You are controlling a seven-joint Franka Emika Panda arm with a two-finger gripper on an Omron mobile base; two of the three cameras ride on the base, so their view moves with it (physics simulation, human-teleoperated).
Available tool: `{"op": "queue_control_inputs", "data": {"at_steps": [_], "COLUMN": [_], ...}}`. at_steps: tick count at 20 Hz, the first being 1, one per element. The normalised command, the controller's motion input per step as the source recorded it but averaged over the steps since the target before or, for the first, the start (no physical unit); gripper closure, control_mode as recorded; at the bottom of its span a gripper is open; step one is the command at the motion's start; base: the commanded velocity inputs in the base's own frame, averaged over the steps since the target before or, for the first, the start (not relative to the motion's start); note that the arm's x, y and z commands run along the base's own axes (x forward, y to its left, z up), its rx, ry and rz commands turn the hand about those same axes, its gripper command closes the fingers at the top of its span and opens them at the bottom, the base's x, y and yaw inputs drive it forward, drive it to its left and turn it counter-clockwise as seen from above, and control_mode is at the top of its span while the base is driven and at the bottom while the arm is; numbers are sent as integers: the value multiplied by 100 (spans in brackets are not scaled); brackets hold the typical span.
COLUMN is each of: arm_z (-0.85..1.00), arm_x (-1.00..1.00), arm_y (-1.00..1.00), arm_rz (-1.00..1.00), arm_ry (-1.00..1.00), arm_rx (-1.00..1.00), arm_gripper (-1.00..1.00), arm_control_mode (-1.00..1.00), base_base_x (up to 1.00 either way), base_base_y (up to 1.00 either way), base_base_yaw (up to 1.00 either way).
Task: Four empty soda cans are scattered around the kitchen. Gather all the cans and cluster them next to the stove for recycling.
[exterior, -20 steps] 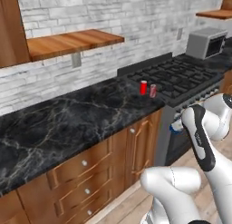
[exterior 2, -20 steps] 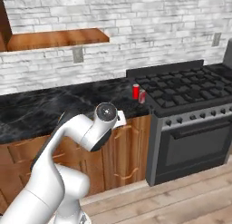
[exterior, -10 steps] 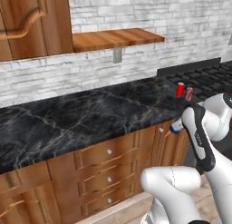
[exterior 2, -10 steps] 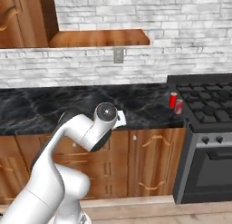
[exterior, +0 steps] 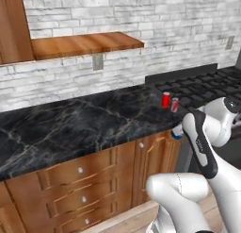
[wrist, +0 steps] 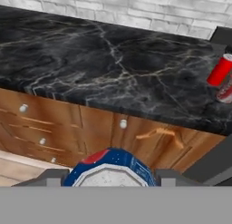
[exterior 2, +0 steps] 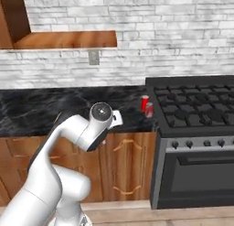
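My gripper [wrist: 111, 175] is shut on a blue and white soda can [wrist: 110, 166], whose silver top shows between the fingers. In the left base view the same can [exterior: 176, 131] sits at the hand, in front of the lower cabinets and below the counter edge. Two red soda cans [exterior: 165, 99] [exterior: 174, 104] stand close together on the black marble counter, right beside the stove [exterior: 207, 88]. They also appear in the right base view [exterior 2: 145, 103] [exterior 2: 149, 110] and at the hand view's right edge [wrist: 220, 70]. The stove [exterior 2: 196, 106] has black grates and front knobs.
A black marble counter [exterior: 84, 123] runs left of the stove over wooden drawers and cabinet doors [exterior 2: 125, 165]. A wooden shelf [exterior: 80, 43] hangs on the white brick wall above it, with an outlet [exterior 2: 93, 57] below the shelf.
Both base views have shifted as the base moved, so the stove and red cans sit differently in the picture. The arm has shifted a little to the left and the can stays gripped.
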Motion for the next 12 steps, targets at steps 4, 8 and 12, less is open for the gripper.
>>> {"op": "queue_control_inputs", "data": {"at_steps": [4,8,12], "arm_z": [0,0,0], "arm_x": [0,0,0], "arm_y": [0,0,0], "arm_rz": [0,0,0], "arm_ry": [0,0,0], "arm_rx": [0,0,0], "arm_gripper": [100,100,100], "arm_control_mode": [100,100,100], "base_base_x": [57,73,94], "base_base_y": [-66,-26,0], "base_base_yaw": [10,6,5]}}
